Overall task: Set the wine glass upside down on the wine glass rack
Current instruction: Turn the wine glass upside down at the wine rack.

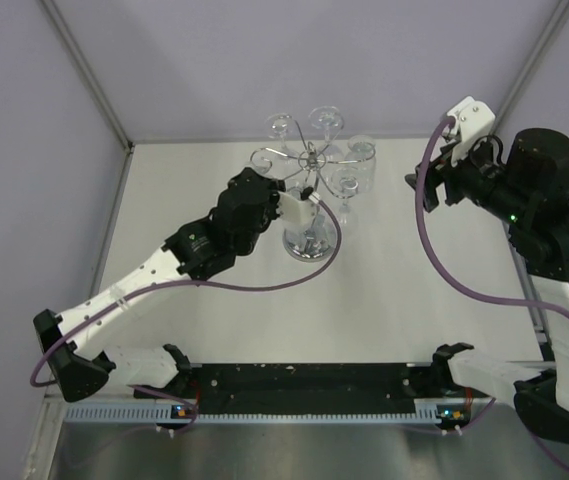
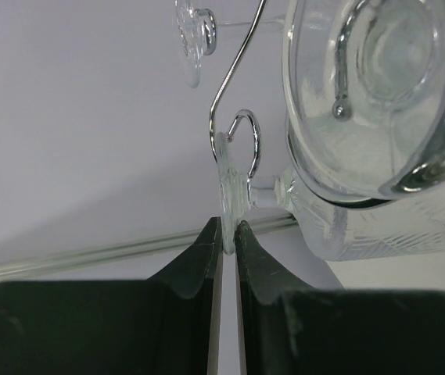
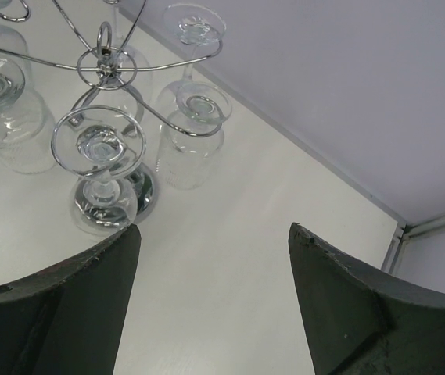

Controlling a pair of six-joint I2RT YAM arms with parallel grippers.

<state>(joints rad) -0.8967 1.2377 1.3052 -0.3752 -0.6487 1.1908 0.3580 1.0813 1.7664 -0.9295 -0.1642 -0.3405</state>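
Note:
The chrome wine glass rack (image 1: 309,158) stands mid-table on its round mirrored base (image 1: 311,247), with several clear glasses hanging upside down from its curled arms. My left gripper (image 1: 307,203) is at the rack's near side. In the left wrist view it (image 2: 228,233) is shut on the edge of a clear wine glass's foot (image 2: 228,187). That foot sits against a chrome curl (image 2: 242,137), and the stem runs right to the etched bowl (image 2: 394,226). My right gripper (image 1: 432,185) is open and empty, raised to the right of the rack (image 3: 105,62).
Other hung glasses sit at the back (image 1: 326,120) and right (image 1: 362,150) of the rack, close to the held one. A large round shiny shape (image 2: 378,86) fills the upper right of the left wrist view. Grey walls close the table at back and sides.

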